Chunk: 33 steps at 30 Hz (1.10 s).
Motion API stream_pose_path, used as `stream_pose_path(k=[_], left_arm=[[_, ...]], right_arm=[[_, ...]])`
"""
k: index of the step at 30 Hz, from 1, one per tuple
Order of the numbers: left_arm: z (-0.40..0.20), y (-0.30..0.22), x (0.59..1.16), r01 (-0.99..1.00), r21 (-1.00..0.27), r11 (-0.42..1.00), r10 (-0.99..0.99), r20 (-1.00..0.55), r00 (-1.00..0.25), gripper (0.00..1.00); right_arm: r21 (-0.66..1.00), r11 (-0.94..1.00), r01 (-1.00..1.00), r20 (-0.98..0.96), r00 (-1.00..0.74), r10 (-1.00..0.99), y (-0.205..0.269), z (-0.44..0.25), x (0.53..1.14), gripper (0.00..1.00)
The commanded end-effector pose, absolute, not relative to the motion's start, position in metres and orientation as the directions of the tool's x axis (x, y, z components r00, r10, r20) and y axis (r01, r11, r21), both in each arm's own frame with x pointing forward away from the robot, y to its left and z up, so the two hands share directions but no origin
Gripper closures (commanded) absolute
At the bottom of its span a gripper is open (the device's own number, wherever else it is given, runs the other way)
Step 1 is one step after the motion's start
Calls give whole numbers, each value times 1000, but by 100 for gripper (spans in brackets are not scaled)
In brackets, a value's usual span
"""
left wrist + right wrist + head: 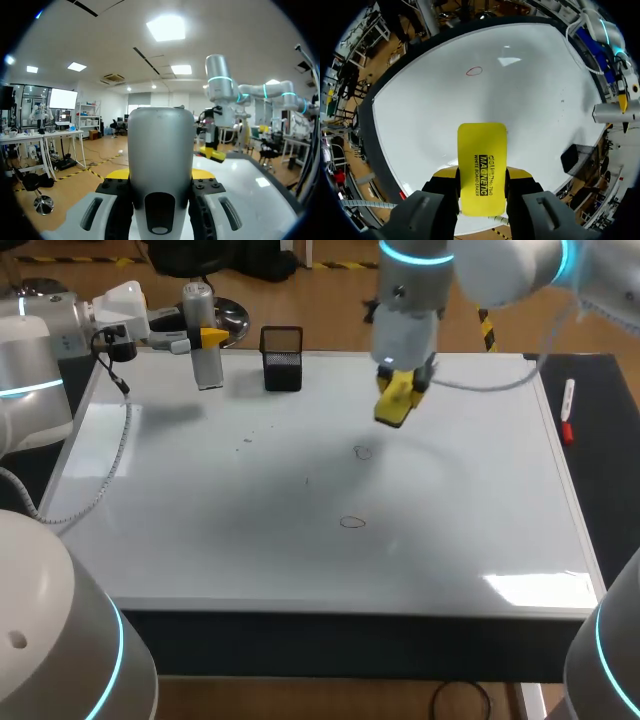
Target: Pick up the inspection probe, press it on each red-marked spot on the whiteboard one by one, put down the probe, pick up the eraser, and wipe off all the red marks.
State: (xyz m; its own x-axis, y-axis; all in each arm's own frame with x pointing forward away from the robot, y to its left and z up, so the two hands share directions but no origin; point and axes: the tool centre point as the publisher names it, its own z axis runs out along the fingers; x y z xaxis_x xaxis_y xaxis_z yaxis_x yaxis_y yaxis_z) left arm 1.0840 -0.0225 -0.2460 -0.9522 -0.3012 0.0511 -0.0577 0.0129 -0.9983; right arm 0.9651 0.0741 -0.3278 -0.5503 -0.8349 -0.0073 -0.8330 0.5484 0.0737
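Right gripper (pixel 482 182) clamping eraser (pixel 481 150), left gripper (pixel 160 181) holding probe (pixel 160 145)

Spans most of the frame as a whiteboard (pixel 200 540) on a dark table (pixel 605 470). Carries a black mesh holder (pixel 282 360) at upper centre-left, near the far edge. Bears an oval mark (pixel 362 451) just above centre and a second oval mark (pixel 352 522) below it. Holds a marker (pixel 567 412) on the dark strip at right.

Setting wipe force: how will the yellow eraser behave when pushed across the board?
The eraser looks a flat, rigid block, so probably no flex. The right claw grips one end only, so the free end may pivot under pressure. The board is glossy, so it should glide easily.
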Motion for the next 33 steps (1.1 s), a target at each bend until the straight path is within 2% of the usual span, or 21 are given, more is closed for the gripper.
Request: stream_pose_path(k=[1,12,18,33], left_arm=[[-245,-22,1084,-58,-998,14,-301,51,-952,100],[-245,-22,1084,-58,-998,14,-301,51,-952,100],[-245,-22,1084,-58,-998,14,-301,51,-952,100],[-245,-22,1084,-58,-998,14,-301,51,-952,100]], right_arm=[[122,590,-798,-2,-594,-804,37,-334,988,100],[155,719,-678,1,-728,-686,-33,-341,1025,100],[150,740,-655,35,-745,-666,-59,-345,1040,100],[135,751,-646,51,-752,-657,-78,-357,1055,100]])
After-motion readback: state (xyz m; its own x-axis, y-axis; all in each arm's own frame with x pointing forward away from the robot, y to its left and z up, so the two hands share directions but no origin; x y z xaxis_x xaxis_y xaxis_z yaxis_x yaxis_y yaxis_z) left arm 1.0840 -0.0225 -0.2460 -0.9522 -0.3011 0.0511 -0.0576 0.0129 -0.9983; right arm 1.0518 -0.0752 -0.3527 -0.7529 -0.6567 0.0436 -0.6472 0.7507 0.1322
